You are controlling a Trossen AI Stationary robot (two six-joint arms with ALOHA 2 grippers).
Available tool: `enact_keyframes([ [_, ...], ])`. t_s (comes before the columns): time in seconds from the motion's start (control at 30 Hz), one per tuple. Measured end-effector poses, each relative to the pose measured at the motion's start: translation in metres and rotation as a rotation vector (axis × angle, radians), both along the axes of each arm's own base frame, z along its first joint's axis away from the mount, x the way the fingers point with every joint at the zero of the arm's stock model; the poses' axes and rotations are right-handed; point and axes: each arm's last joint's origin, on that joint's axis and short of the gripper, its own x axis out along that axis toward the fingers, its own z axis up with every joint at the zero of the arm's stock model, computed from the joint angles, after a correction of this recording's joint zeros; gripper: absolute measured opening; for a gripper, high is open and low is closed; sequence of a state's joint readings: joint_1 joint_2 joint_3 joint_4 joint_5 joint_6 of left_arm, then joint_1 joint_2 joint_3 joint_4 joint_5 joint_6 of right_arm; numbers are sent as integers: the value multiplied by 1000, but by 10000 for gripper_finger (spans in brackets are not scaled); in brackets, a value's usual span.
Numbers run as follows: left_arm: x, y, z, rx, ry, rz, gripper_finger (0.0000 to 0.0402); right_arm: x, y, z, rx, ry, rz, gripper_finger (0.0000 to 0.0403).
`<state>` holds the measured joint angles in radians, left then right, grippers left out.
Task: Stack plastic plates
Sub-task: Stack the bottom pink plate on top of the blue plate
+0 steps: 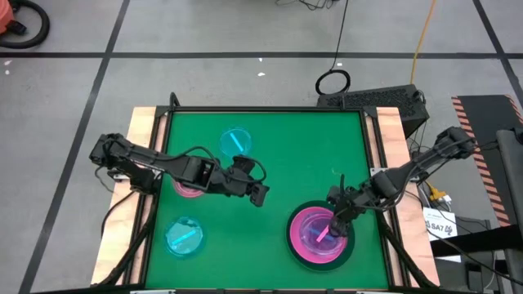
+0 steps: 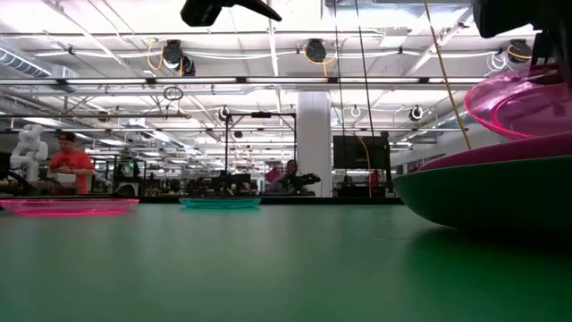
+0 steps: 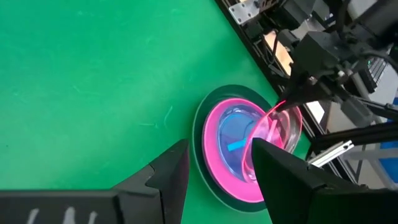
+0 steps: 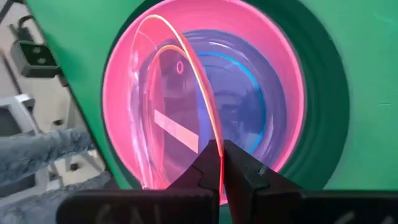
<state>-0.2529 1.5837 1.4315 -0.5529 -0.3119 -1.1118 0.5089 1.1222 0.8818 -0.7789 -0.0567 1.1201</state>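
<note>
Plates sit in a stack near the right front corner of the green tabletop. The right pincer is just over that stack. Its two fingers are pressed on the rim of a see-through pink plate, and this plate is tilted up on its edge. Under it lies a cyan plate inside a solid pink plate. The solid pink plate rests on a big dark plate at the bottom of the stack.

The left pincer hangs above the middle of the tabletop, well apart from the stack. Its fingers are partly open with nothing between them.

Another see-through pink plate lies at the left side, mostly hidden under the left arm. One cyan plate lies near the back, and one more cyan plate lies near the left front corner.

The tabletop has a pale wooden edge and stands on a grey floor with dark lines. A black box lies behind it. Far off in the big bright room, a person in a red top stands by a white robot, too small to make out well. In the low view the stack is cut off at the right side.
</note>
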Motion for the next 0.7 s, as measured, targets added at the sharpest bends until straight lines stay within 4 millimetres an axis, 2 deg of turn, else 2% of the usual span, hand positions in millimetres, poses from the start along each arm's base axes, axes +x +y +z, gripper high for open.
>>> enact_keyframes([
  [0.23,-2,-5,0,1,5,-16,179,-2,-8,0,-31,24,-3,4],
  [0.4,-2,-6,0,4,6,-19,179,0,-10,-9,-22,22,-25,8],
  [0.57,-2,-6,0,4,6,-19,179,-6,-13,-22,-29,88,-78,36],
  [0.7,-2,-6,0,7,7,-21,179,-7,-14,-24,-40,104,-85,73],
])
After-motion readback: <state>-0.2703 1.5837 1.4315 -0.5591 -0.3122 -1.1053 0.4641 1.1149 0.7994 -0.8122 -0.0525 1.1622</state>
